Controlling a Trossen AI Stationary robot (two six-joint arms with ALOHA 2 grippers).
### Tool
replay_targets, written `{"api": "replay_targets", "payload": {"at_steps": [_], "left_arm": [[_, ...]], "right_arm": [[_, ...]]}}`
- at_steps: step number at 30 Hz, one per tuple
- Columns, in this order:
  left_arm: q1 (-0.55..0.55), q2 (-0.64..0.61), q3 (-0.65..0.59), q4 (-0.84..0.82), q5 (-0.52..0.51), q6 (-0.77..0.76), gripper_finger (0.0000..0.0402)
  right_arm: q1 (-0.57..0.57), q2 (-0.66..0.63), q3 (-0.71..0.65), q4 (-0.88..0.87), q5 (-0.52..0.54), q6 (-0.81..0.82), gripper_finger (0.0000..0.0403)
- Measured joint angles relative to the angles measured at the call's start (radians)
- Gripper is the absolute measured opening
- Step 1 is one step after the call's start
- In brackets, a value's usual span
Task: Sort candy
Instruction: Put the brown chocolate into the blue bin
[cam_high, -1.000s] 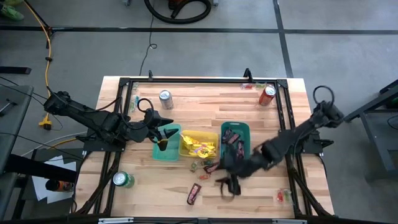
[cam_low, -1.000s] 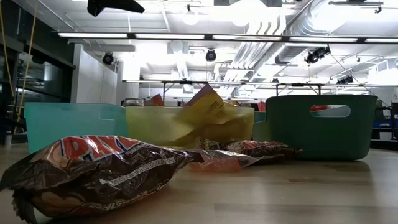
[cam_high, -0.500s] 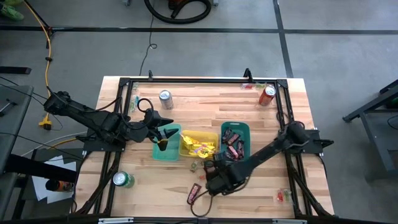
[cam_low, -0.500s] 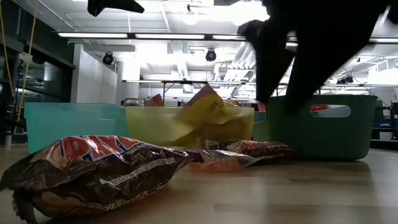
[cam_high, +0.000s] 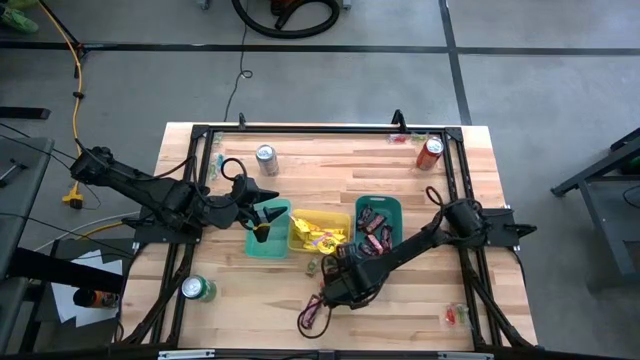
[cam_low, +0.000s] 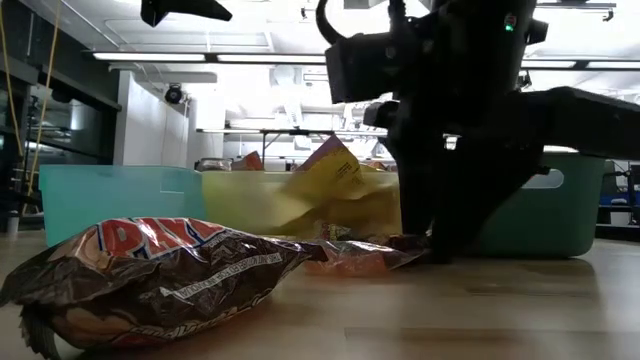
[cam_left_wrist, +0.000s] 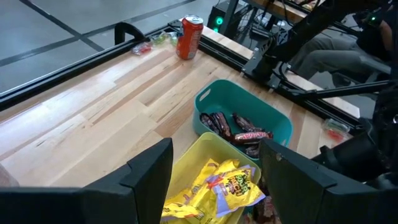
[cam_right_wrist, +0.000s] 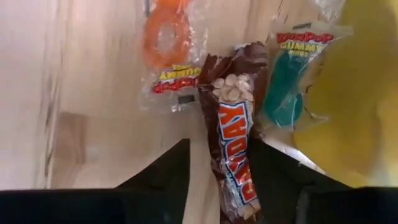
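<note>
A brown oblong candy bar (cam_right_wrist: 233, 143) lies on the table in front of the yellow bin (cam_high: 320, 232), between an orange gummy-ring packet (cam_right_wrist: 169, 59) and a teal one (cam_right_wrist: 286, 81). My right gripper (cam_right_wrist: 221, 158) points down over it. It is open, with one finger on each side of the bar and bare wood showing beside one finger. In the low view it (cam_low: 440, 215) reaches the table behind a bigger brown bar (cam_low: 150, 275). My left gripper (cam_left_wrist: 214, 186) hangs open over the bins, holding nothing.
A light teal bin (cam_high: 268, 228), the yellow bin with yellow packets and a green bin (cam_high: 378, 225) with dark bars stand in a row. A silver can (cam_high: 266, 158), a red can (cam_high: 430, 152) and a green can (cam_high: 198, 290) stand around them. Another bar (cam_high: 312, 316) lies near the front edge.
My right gripper has come down to the loose candy in front of the yellow bin. It has tipped from slanting to pointing almost straight down. The candy lies as before.
</note>
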Motion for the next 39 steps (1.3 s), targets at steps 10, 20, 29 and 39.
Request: {"api": "replay_targets", "payload": {"at_steps": [10,20,29,39], "left_arm": [[0.000,-0.028,0.000,-0.001,0.003,0.043,0.0225],[0.000,-0.092,0.000,0.000,-0.006,0.105,0.0225],[0.000,-0.093,0.000,-0.002,-0.002,0.124,0.0225],[0.000,-0.093,0.000,-0.002,0.043,0.133,0.0225]], "right_arm": [[0.048,-0.126,0.069,-0.070,-0.039,0.141,0.0016],[0.079,-0.513,-0.209,-0.261,0.243,0.683,0.0003],[-0.013,-0.855,-0.589,0.029,0.252,1.196,0.0013],[-0.151,-0.877,-0.614,0.052,0.073,1.190,0.0161]]}}
